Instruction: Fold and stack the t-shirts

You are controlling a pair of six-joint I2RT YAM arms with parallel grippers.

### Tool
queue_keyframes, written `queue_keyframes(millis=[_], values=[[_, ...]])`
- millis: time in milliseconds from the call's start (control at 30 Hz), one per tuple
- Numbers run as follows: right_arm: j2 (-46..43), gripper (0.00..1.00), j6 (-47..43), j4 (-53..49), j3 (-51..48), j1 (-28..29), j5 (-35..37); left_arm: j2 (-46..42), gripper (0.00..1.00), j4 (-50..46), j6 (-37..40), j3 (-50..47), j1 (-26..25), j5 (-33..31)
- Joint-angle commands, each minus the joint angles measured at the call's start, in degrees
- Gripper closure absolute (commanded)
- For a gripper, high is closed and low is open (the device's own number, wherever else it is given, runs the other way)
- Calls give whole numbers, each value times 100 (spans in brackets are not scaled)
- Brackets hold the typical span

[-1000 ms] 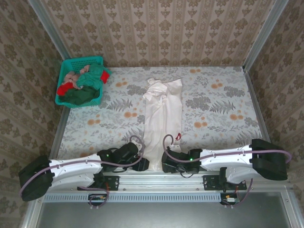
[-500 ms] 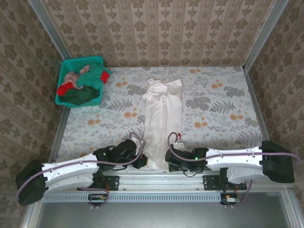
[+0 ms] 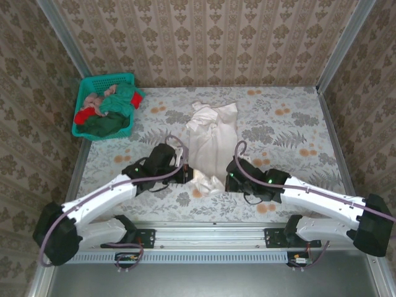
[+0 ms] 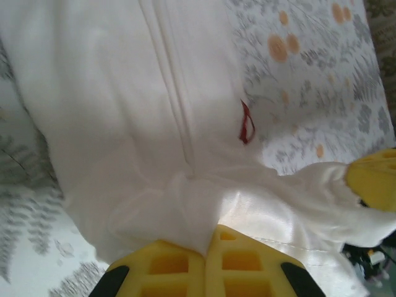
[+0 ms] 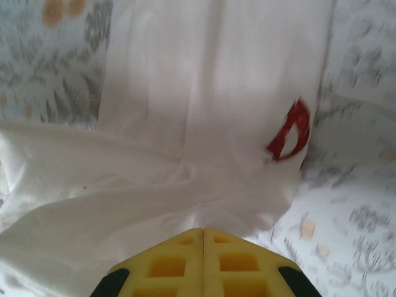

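Tabletop (image 3: 291, 142): floral print.
White t-shirt (image 3: 210, 139): long, rumpled, near end bunched; red mark (image 5: 289, 133).
Left gripper (image 3: 186, 175): pinching its hem.
Right gripper (image 3: 228, 180): pinching it too.
Basket (image 3: 93, 82): contents tangled, indistinct.

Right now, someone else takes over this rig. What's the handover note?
Left gripper: fingers shut on the near hem of the white t-shirt.
Right gripper: fingers shut on the same hem, other corner.
Things: the white t-shirt lies as a narrow strip mid-table, its near end bunched between the grippers. The other t-shirts are crumpled in the teal basket, far left.
Done: hem gripped; nothing stacked.
Left: probably lay the near end over the far end, release, then fold and stack the basket's shirts.
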Motion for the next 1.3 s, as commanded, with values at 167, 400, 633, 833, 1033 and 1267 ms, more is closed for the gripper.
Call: queue_keyframes(millis=[167, 400, 633, 833, 1033, 1267], values=[[1052, 100, -1205, 58, 1010, -1236, -553, 1626, 100, -278, 944, 1533, 934, 992], [2132, 100, -1835, 113, 1759, -2124, -1082, 2994, 98, -430, 1165, 2588, 1371, 1450], [3382, 100, -2369, 159, 2654, -2697, -1752, 4265, 100, -539, 1277, 3578, 1663, 2096], [4177, 100, -2873, 173, 3148, -3041, -1931, 4833, 100, -484, 1226, 3983, 2051, 2257], [4641, 89, -2933, 217, 3407, -3302, -2012, 5288, 86, -586, 1288, 4379, 2105, 2417], [4090, 70, -3023, -292, 3738, -3303, -1552, 4998, 65, -839, 1482, 4527, 2295, 2332]])
